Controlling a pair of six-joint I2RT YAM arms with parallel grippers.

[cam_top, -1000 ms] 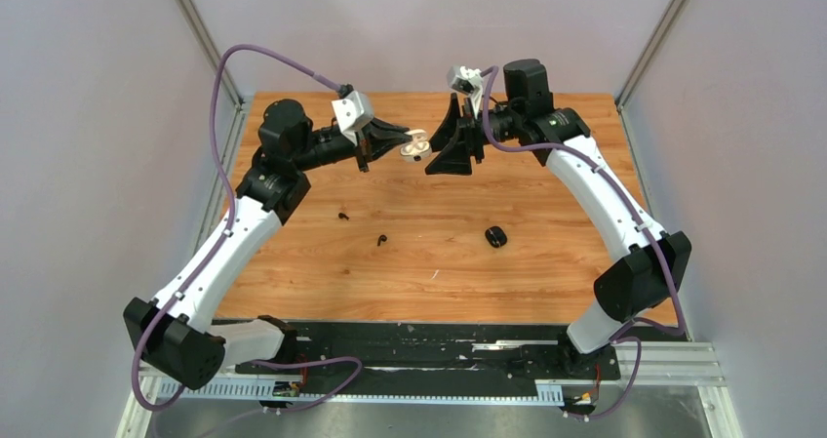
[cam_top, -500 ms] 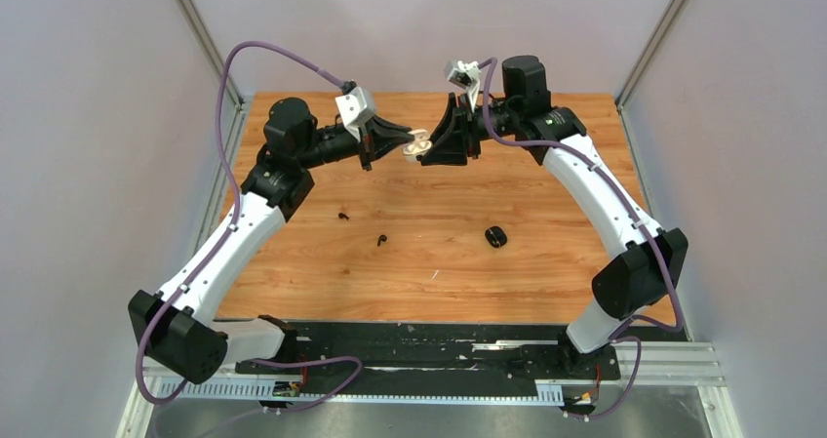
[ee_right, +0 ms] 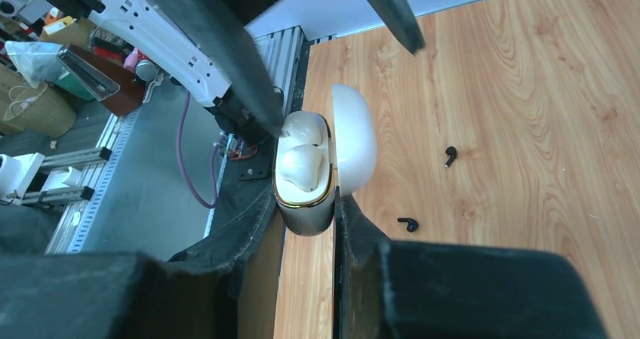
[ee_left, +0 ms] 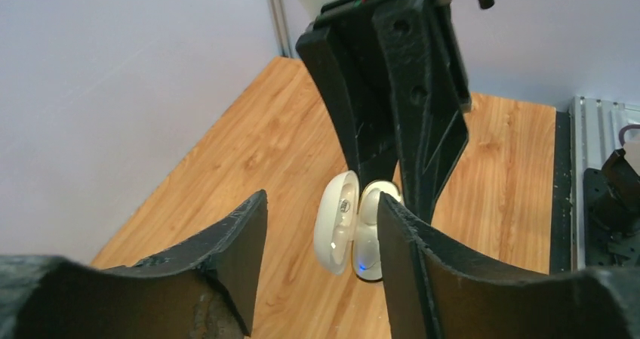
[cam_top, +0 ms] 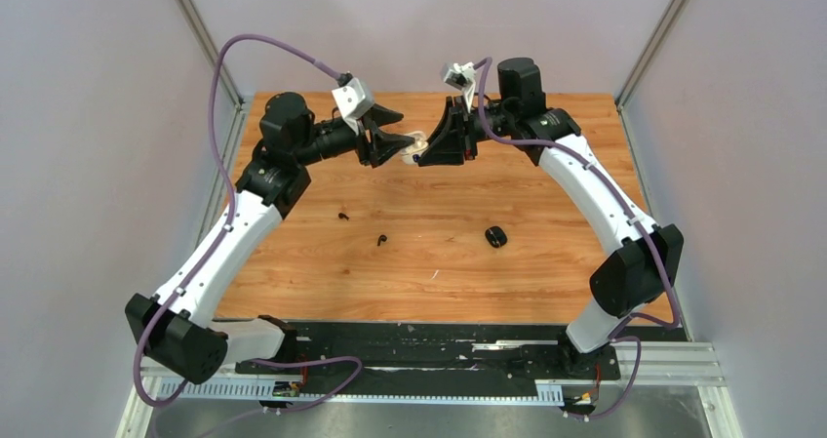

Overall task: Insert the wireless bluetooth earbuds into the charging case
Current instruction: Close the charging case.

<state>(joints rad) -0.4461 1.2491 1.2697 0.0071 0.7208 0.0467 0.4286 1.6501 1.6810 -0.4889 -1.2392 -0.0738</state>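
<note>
Right gripper (ee_right: pixel 306 222): jaws narrow, clamped on the body of the white charging case (ee_right: pixel 303 203), which is held in the air with its lid open. Two white earbuds (ee_right: pixel 302 161) sit inside. Left gripper (ee_left: pixel 321 207): jaws parted, one finger either side of the case; contact cannot be told. Two black earbuds (cam_top: pixel 380 240) lie on the table (cam_top: pixel 546 262), near a black case (cam_top: pixel 496 235).

Your charging case (cam_top: pixel 417 146) above table's (cam_top: pixel 546 282) far end | 2 seated earbuds (ee_right: pixel 302 165) inside | 2 loose earbuds (cam_top: pixel 380 240) on table, left of second case (cam_top: pixel 496 236)
</note>
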